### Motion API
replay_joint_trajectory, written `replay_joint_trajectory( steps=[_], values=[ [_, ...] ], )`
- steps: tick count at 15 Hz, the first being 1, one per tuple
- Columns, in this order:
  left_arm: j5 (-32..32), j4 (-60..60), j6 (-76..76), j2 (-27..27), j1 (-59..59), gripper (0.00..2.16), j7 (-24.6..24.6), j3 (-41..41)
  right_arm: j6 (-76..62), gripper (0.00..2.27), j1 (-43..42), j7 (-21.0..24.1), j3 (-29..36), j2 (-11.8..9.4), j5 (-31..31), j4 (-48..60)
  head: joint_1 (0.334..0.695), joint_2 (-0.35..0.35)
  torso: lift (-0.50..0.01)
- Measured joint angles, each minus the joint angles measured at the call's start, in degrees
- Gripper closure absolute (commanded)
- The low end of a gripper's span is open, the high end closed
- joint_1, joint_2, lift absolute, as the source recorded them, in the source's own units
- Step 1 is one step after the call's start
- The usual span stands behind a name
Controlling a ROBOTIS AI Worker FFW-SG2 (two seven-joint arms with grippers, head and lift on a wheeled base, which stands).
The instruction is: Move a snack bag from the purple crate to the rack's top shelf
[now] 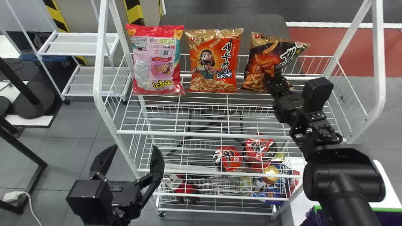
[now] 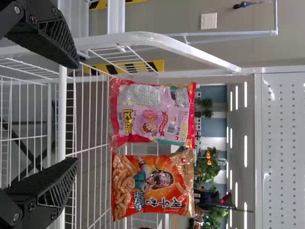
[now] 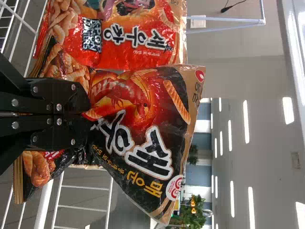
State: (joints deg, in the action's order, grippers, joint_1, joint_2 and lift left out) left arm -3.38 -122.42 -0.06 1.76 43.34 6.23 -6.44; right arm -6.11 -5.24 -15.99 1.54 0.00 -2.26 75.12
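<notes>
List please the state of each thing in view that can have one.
Left gripper, open, empty
Right gripper, shut on the black shrimp-snack bag
Black shrimp-snack bag, gripped, creased
Orange shrimp-snack bag, upright, sealed
Red-and-pink snack bag, upright, sealed, back label showing

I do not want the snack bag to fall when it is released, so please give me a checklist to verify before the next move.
1. Right gripper closed on the black snack bag: ok.
2. Bag at the top shelf, right of the orange bag: ok.
3. Bag straight and smooth: not ok, its top slants and it is creased at the grip.
4. Bag's bottom carried by the shelf: cannot tell.
5. Orange bag upright: ok.
6. Left gripper away from the bags: ok, in front of the rack.
</notes>
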Motion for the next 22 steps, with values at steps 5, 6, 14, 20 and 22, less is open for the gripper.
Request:
replay_joint_trajectory(
  steps=[5, 6, 14, 20, 22],
  values=[
    [-0.13, 0.17, -0.1, 0.0, 0.14, 0.13, 0.01, 0.2, -2.24, 1.54, -1.07, 0.0, 0.1, 0.0, -0.93, -3.21, 0.695, 0.013, 0.002],
    [-0.13, 0.17, -0.15, 0.0, 0.16, 0.13, 0.01, 0.25, -2.59, 1.54, -1.44, 0.0, 0.07, 0.0, -1.22, -4.04, 0.695, 0.014, 0.002],
    [0.39, 0.69, -0.4, 0.0, -0.28, 0.13, -0.09, 0.96, -6.19, 1.49, -4.07, 1.8, -0.64, 0.0, -4.35, -9.74, 0.695, 0.027, 0.002],
    [0.74, 1.33, -0.35, 0.0, -0.85, 0.13, -0.11, 1.22, -10.01, 1.38, -6.14, 2.09, -0.47, 0.0, -5.02, -13.81, 0.695, 0.031, 0.002],
    [0.75, 1.39, -0.34, 0.0, -1.0, 0.13, -0.12, 1.25, -11.52, 1.38, -6.72, 2.42, -0.39, 0.0, -5.63, -15.28, 0.695, 0.031, 0.002]
  ],
)
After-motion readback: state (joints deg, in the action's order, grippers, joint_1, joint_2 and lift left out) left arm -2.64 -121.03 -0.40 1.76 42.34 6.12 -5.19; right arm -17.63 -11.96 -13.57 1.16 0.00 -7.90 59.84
